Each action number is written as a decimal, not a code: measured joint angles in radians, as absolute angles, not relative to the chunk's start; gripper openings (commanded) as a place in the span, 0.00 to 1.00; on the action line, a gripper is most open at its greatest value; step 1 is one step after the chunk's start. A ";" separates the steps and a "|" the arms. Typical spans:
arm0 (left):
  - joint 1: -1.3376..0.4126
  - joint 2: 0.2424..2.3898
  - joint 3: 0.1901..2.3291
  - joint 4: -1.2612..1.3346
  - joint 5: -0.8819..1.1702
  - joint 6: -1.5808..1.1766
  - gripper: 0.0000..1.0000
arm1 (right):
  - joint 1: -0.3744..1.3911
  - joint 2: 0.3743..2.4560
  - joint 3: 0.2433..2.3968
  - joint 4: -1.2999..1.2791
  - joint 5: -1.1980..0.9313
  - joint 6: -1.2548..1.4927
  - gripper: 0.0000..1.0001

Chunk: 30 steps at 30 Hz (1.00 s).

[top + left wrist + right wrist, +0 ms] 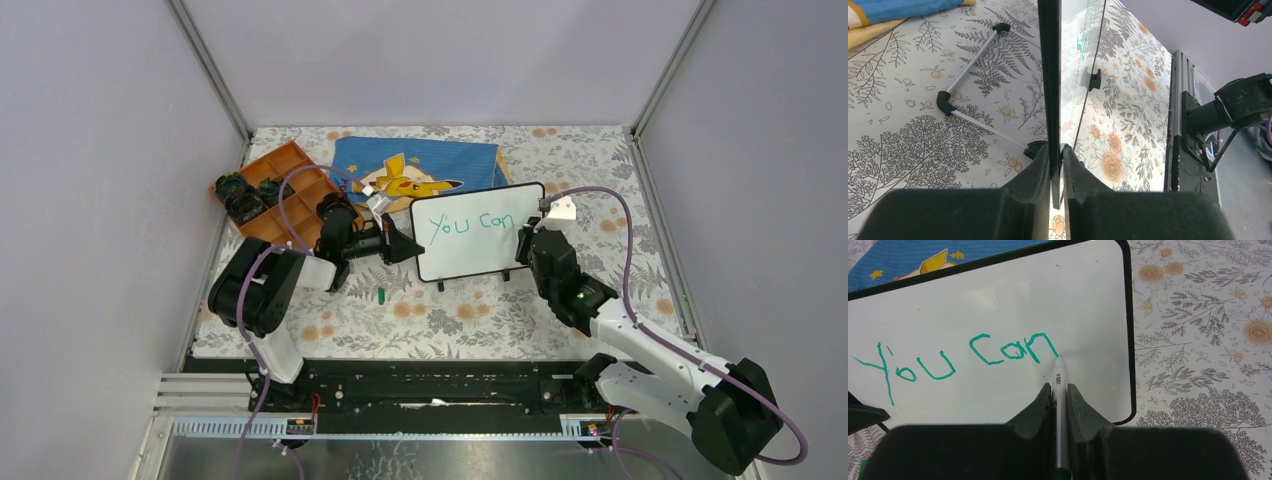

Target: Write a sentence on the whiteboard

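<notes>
Right fingers (1035, 410) pinch the marker (1058, 385), tip touching the sentence's (988, 360) end — bare whiteboard (998, 300) lies just below; left fingers (1033, 170) pinch its edge.

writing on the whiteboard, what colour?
Green. The writing shows best in the right wrist view.

Bright, even, diffuse light with soft shadows; faint pale glare on the whiteboard (993, 315), upper centre; the 2 wrist views blur along the bottom edge.
</notes>
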State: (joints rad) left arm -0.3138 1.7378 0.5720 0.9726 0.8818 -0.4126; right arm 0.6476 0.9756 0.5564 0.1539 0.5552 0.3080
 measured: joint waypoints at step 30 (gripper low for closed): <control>-0.327 1.624 0.582 0.738 0.835 -0.295 0.00 | 0.646 0.795 0.551 0.088 0.336 0.346 0.00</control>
